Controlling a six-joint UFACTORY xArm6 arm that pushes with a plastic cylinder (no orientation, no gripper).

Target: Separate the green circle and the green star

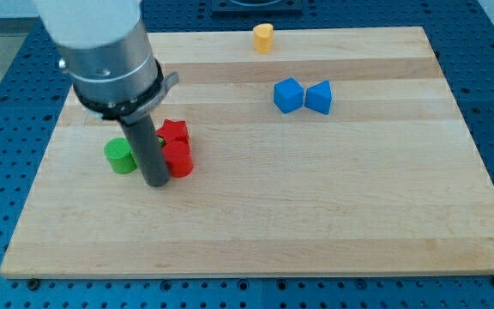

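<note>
The green circle (pixel 120 156) lies on the wooden board (pixel 316 206) at the view's left. My rod comes down just to its right, and my tip (pixel 157 183) rests on the board between the green circle and two red blocks. The tip is close to both, nearly touching the lower red block (pixel 179 160). I cannot make out the green star; the rod covers the spot between the green circle and the red blocks.
The upper red block (pixel 175 132) sits right above the lower red one. Two blue blocks (pixel 288 95) (pixel 319 97) touch each other at the upper middle. A yellow block (pixel 264 38) stands near the top edge.
</note>
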